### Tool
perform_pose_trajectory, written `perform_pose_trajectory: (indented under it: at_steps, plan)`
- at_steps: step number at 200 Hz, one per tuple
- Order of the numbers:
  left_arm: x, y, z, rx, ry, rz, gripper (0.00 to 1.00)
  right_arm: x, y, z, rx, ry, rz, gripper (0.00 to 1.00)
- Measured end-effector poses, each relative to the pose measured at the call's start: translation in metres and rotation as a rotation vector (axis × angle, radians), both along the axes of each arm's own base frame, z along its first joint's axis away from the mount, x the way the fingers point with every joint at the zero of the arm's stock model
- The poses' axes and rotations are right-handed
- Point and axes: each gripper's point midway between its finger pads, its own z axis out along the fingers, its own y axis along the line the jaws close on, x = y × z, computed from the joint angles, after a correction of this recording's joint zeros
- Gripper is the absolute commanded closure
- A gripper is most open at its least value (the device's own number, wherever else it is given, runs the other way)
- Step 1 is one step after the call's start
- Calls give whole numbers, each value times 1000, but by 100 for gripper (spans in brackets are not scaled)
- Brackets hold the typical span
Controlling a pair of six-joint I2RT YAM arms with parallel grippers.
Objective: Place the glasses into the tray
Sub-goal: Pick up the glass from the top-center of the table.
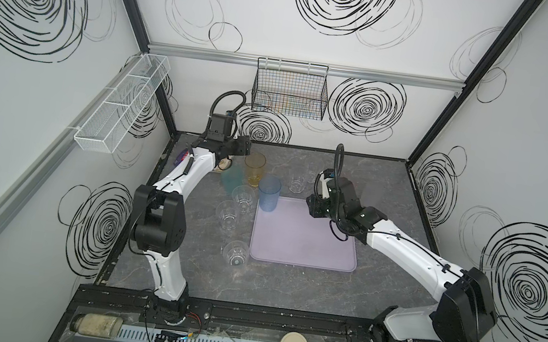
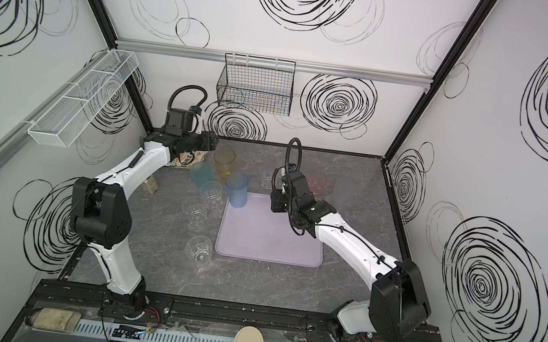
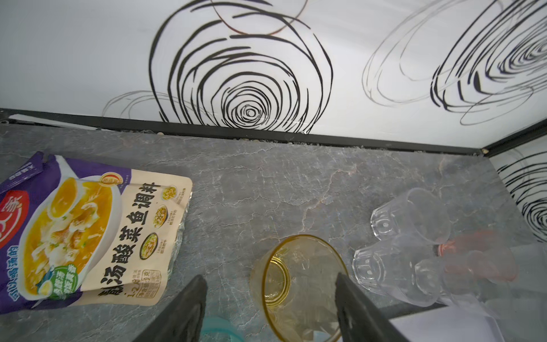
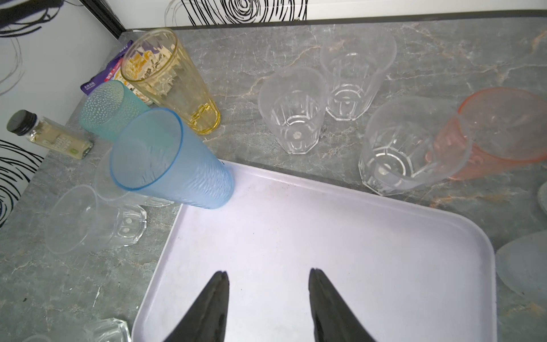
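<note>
left claw: jaws apart, still short of the amber glass at the back of the surface. The glass sits off-centre, more in line with one jaw than the other, and it's not clamped yet.
right claw: jaws apart, nothing between them, hanging over the tray.
glasses: only the blue glass stands in the tray, in a far corner. The amber, teal glass, pink glass and clear glasses are all out on the surface.
worry 1: with a lopsided squeeze, I reckon one jaw shoves the amber glass first, and it skids or tips into the teal one just beside it.
worry 2: the wall is slick and tapered, so a weak pinch probably lets it squirt out.
worry 3: the route to the tray runs past the tall blue glass, and a low carry could clip it over.
worry 4: the right arm is parked over the tray, so the two arms may crowd each other.
</note>
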Motion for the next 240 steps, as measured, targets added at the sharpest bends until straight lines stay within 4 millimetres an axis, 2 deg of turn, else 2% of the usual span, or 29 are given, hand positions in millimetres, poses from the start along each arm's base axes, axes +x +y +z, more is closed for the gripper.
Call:
perform_pose_trajectory:
  at_steps: [30, 79, 111, 143, 170, 179, 198, 240]
  plan:
    - [-4, -14, -21, 86, 59, -48, 31, -6, -4, -7, -2, 13, -1, 51]
    - [-2, -7, -52, 171, 136, -42, 33, -7, -2, -5, 17, 7, 1, 51]
    - [16, -5, -60, 216, 136, -32, 42, -6, -1, -6, 22, 12, -1, 51]
    - [25, -5, -74, 251, 151, -32, 60, -6, -1, -6, 28, 13, -5, 51]
    - [28, -9, -82, 289, 157, -43, 65, -3, 2, -9, 25, 22, -4, 51]
    - [28, -10, -83, 301, 157, -46, 67, -2, 3, -10, 22, 25, -4, 51]
    - [28, -11, -83, 324, 153, -48, 76, 0, 4, -13, 21, 32, -4, 51]
    - [28, -15, -76, 350, 144, -52, 88, 0, 8, -12, 29, 34, -2, 51]
